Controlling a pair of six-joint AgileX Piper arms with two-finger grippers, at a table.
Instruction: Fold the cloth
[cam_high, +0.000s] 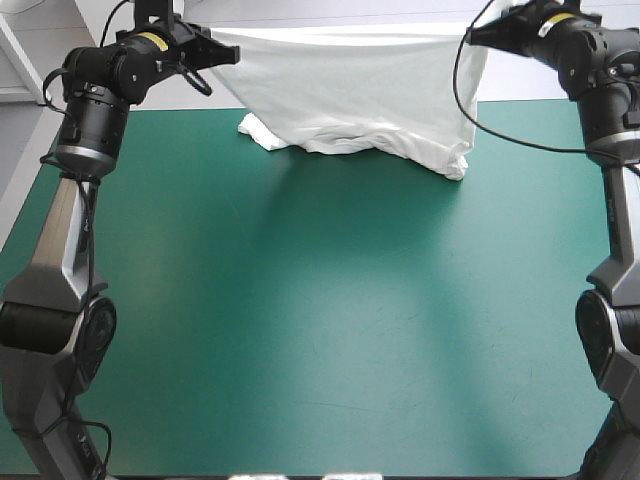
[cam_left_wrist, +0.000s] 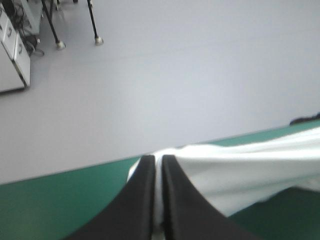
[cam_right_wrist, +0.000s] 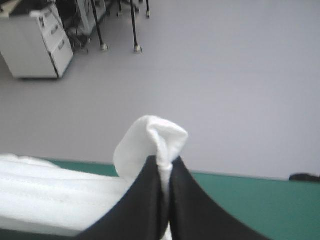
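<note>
I'm holding the T-shirt stretched above the table's far edge, its lower part bunching on the cover there. Left gripper and right gripper are each pinching an upper end, fingers nearly closed on fabric. For a clean lay-down I'm aiming for matched heights and even tension.

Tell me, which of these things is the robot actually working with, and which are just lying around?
Part of the job: white short-sleeved T-shirt, hanging over the table's far edge; left gripper and right gripper, each shut on it.
Just there: the teal-green table cover beneath.
</note>
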